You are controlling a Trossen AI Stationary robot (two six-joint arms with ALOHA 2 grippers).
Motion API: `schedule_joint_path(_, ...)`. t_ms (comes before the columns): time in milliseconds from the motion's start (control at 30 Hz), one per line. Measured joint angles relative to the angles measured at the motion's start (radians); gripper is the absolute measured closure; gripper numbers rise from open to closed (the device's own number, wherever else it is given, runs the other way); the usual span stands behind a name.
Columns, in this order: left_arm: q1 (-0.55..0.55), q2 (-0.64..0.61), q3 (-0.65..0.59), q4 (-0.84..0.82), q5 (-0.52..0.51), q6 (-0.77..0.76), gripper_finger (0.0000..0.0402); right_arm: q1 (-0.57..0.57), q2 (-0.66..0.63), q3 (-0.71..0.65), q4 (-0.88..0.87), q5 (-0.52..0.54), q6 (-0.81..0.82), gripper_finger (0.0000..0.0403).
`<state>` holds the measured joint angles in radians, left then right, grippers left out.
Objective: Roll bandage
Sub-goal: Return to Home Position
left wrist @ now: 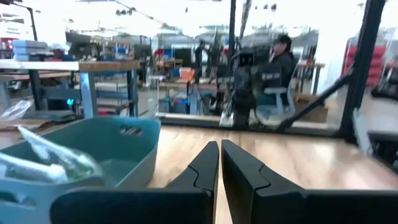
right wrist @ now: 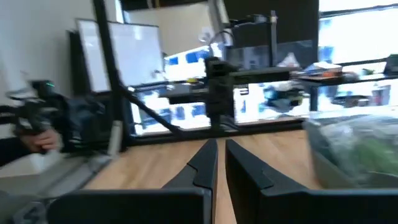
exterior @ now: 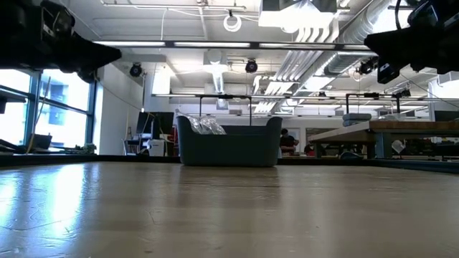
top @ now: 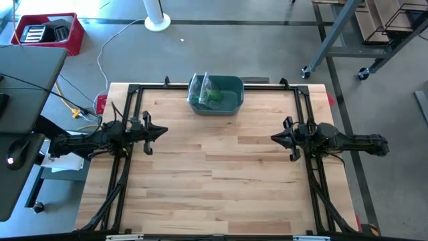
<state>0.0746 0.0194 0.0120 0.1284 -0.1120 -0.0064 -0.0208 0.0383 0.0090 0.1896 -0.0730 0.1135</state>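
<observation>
We see the blue bin (top: pixel 215 95) sitting at the far edge of the wooden table (top: pixel 221 187), roughly centred between the two arms. The transparent zip bag (top: pixel 200 86) is inside the bin, leaning against its left wall, with its top poking above the rim. The green bandage (top: pixel 214 97) is in the bag and shows through the plastic near the bin's middle. The left gripper (top: pixel 164 132) is in front of the bin and off to its left, well apart from it and raised off the table. It points across toward the other arm. Its fingers (left wrist: pixel 202 171) are pressed together with only a thin slit between them, and they hold nothing. The right gripper (top: pixel 272 138) mirrors it in front of the bin and off to its right, also raised and well apart from the bin. Its jaws are closed the same way and empty. The tabletop between the grippers and the bin is bare wood. Beyond the bin's side of the table, a person (left wrist: pixel 280 59) sits in the room behind.
</observation>
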Motion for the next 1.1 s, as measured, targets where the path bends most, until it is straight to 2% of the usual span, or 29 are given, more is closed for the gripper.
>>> schedule_joint_path(100, 0.0, 0.0, 0.0, -0.051, -0.005, 0.013, 0.0387, 0.0, 0.0, 0.0, -0.022, 0.056, -0.048, 0.038)
schedule_joint_path(300, 0.0, 0.008, 0.0, -0.106, -0.002, -0.043, 0.0387, 0.0, 0.003, 0.002, -0.183, 0.066, -0.041, 0.038)
schedule_joint_path(667, -0.001, 0.011, 0.0, -0.106, -0.002, -0.042, 0.0387, 0.0, 0.009, 0.003, -0.186, 0.066, -0.035, 0.038)
schedule_joint_path(900, -0.086, -0.016, 0.001, -0.103, -0.012, -0.043, 0.0387, 0.023, 0.004, 0.002, -0.183, 0.066, -0.035, 0.038)
schedule_joint_path(1100, -0.095, -0.011, 0.001, -0.105, -0.011, -0.043, 0.0387, 0.023, 0.006, 0.002, -0.182, 0.066, -0.035, 0.038)
